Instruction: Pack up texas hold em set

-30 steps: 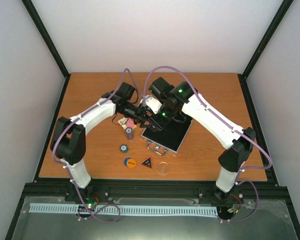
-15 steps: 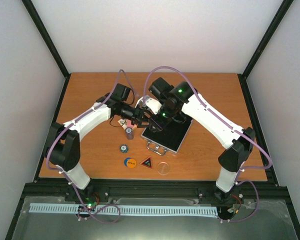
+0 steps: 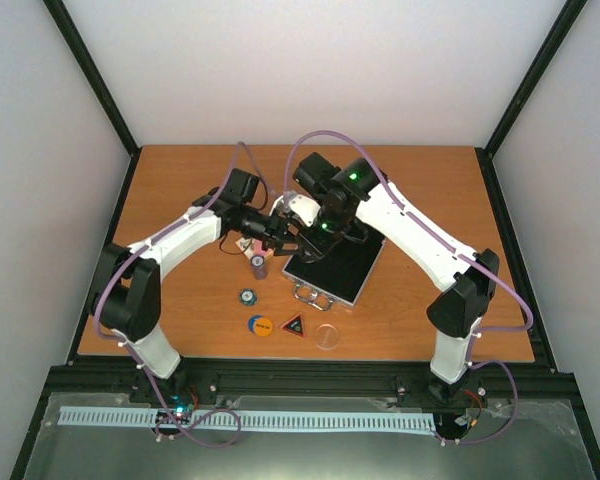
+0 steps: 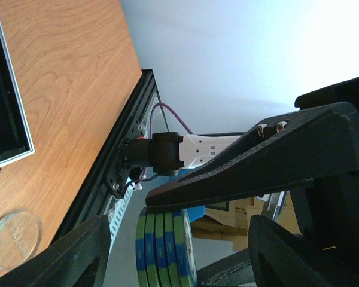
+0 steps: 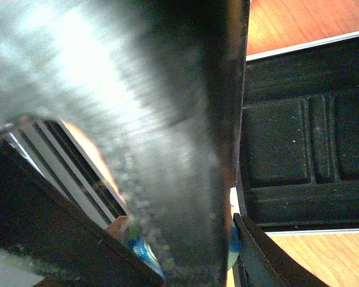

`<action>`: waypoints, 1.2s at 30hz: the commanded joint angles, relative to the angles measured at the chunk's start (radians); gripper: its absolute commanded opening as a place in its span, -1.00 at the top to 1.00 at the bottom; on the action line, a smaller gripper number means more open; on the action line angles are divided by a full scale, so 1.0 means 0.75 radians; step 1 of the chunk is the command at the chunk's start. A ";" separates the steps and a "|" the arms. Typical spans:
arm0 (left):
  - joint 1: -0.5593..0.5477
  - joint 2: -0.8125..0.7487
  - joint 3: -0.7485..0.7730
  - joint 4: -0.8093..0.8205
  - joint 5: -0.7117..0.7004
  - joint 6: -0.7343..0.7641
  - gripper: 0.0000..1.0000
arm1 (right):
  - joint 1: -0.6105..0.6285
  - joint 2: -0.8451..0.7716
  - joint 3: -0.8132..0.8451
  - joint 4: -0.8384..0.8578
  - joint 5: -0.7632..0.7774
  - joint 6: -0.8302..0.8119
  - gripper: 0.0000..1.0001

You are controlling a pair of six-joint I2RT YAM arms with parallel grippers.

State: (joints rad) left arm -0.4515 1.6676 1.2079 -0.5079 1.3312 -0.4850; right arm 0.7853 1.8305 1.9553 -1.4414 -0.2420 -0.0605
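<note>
The open case (image 3: 345, 270) lies flat on the table (image 3: 180, 190), handle toward the arm bases. Over its near-left corner, the right gripper (image 3: 305, 245) clamps a chip stack (image 4: 164, 245) on edge. The stack's axis runs between the parted, non-touching fingers of the left gripper (image 3: 285, 235).

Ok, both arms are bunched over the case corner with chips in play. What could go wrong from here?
1. The chip stack sits between the left gripper's fingers with gaps either side; who holds it is unclear, so it may drop and scatter.
2. The right gripper crowds the same spot over the open case; they could collide or shove it.
3. The right wrist view is mostly blocked by a blur.
</note>
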 commanded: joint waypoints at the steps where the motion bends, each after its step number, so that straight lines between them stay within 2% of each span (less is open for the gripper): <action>1: -0.069 0.037 0.045 -0.181 0.137 0.112 -0.31 | -0.133 0.014 0.123 0.333 0.248 0.080 0.94; 4: -0.069 0.072 0.089 -0.204 0.136 0.108 -0.37 | -0.133 0.014 0.122 0.333 0.224 0.081 0.94; 11: -0.069 0.068 0.119 -0.225 0.138 0.105 -0.72 | -0.132 0.027 0.128 0.358 0.223 0.081 0.94; 14: -0.069 0.062 0.100 -0.210 0.134 0.094 -0.75 | -0.133 0.030 0.133 0.371 0.235 0.079 0.94; 16: -0.069 0.075 0.092 -0.197 0.137 0.084 -0.65 | -0.133 0.034 0.142 0.372 0.236 0.077 0.94; 18: -0.070 0.092 0.096 -0.194 0.143 0.081 -0.43 | -0.132 0.038 0.150 0.372 0.240 0.077 0.94; 20: -0.075 0.101 0.106 -0.192 0.154 0.085 -0.32 | -0.133 0.041 0.154 0.370 0.245 0.075 0.94; 31: -0.140 0.095 0.131 -0.252 0.187 0.173 -0.15 | -0.133 0.046 0.167 0.368 0.260 0.072 0.94; 34: -0.138 0.114 0.188 -0.292 0.176 0.189 -0.59 | -0.133 0.044 0.158 0.355 0.248 0.079 0.94; 36: -0.125 0.122 0.221 -0.314 0.167 0.194 -0.76 | -0.133 0.034 0.150 0.351 0.247 0.078 0.94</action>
State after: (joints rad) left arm -0.4603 1.7638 1.3300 -0.6094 1.3552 -0.4339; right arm 0.7559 1.8515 2.0186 -1.4868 -0.2142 -0.0601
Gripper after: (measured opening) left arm 0.825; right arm 0.419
